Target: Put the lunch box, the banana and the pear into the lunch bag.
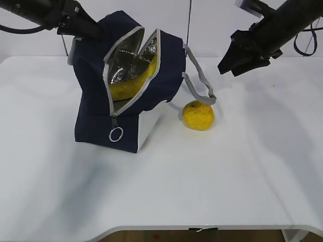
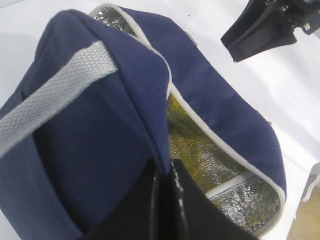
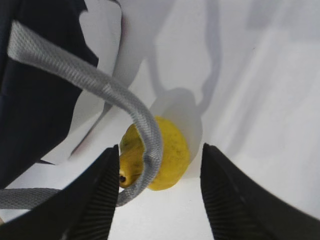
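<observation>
The pear is seen resting on the table, just beside the right flank of the lunch bag, with one grey handle looped down so that its lower end lies across the top of the fruit. The right gripper hangs above and to the right of the pear, well clear of it, with its jaws spread wide and nothing between them; in the right wrist view the pear is framed almost centrally between the two fingers, below the tool, with the strap crossing in front of it. The pear's neck and dark stem end are turned toward the bag side, so its long axis is judged to lie roughly across the jaw gap. The right arm is plainly the nearer. The left gripper is clamped on the bag's top edge, holding the mouth open; the banana is seen inside. The lunch box cannot be made out. The strap over the pear is judged the chief obstacle to a clean descent.
</observation>
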Controlling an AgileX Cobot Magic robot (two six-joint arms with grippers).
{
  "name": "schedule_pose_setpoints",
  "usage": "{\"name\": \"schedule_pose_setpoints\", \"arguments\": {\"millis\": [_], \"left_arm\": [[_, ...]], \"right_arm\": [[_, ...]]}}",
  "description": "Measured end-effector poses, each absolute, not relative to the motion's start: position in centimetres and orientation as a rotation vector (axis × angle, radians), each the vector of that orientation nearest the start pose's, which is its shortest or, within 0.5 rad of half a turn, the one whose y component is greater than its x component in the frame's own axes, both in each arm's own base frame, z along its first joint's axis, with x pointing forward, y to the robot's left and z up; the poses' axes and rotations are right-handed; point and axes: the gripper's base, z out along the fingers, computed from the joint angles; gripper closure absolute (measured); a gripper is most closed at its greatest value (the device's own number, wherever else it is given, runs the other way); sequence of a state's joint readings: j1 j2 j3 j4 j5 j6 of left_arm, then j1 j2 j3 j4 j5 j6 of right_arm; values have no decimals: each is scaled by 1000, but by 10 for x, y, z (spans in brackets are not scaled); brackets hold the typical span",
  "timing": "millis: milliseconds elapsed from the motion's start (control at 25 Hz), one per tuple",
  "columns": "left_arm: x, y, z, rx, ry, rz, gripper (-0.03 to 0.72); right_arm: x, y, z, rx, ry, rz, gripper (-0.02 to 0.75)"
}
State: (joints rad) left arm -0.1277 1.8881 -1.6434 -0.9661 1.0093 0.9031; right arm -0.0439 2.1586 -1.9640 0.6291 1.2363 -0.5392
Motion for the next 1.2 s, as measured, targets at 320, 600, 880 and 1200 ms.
{"name": "schedule_pose_setpoints", "arguments": {"millis": [320,600,880,1200], "left_arm": [[405,-116,311,756,2182,-873,692],[409,-116,313,710,2156,-870,692],[413,-114,314,695,2130,-820,692],[415,-112,312,709,2132,-758,692]], "right_arm": [[466,-15,267,-300,2545,806,318],[458,-29,278,-254,2522,800,318],[445,-27,266,-252,2570,829,318],[431,-24,297,-284,2518,783,318]]}}
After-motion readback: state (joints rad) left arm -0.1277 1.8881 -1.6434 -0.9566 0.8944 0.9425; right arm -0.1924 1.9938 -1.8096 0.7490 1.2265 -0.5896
